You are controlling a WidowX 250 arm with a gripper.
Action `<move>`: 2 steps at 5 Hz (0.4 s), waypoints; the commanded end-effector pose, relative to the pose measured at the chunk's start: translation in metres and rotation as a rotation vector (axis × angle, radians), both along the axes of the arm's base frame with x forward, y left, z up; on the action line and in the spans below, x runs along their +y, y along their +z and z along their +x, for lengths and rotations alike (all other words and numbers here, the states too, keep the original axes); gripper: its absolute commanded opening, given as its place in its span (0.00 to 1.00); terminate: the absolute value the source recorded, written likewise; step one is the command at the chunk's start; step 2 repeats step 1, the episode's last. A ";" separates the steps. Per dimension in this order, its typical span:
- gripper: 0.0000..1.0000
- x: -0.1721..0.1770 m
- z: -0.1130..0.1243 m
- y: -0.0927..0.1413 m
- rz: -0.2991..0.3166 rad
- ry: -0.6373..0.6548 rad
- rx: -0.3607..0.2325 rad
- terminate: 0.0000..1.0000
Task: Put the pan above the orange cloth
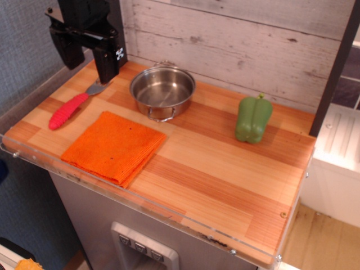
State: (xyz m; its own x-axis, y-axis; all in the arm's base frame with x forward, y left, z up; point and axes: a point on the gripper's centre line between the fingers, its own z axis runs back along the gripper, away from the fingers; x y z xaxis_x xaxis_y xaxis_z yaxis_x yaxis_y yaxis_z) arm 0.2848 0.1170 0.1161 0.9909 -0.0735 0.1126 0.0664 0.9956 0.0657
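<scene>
Black gripper [87, 62] at upper left, fingers spread and empty (over the fork's tines), pan [162, 90] at upper centre on the counter, orange cloth [113, 147] just below-left of it.

We see a green pepper [253, 118] lying on its side on the right of the striped wooden desk [225, 174], near the whitewashed plank wall [247, 39]. A red-handled fork [70, 107] lies at the desk's left rear.
</scene>
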 end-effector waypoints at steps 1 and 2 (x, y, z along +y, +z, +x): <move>1.00 0.013 -0.009 0.017 0.020 0.015 -0.044 1.00; 1.00 0.013 -0.009 0.017 0.020 0.015 -0.044 1.00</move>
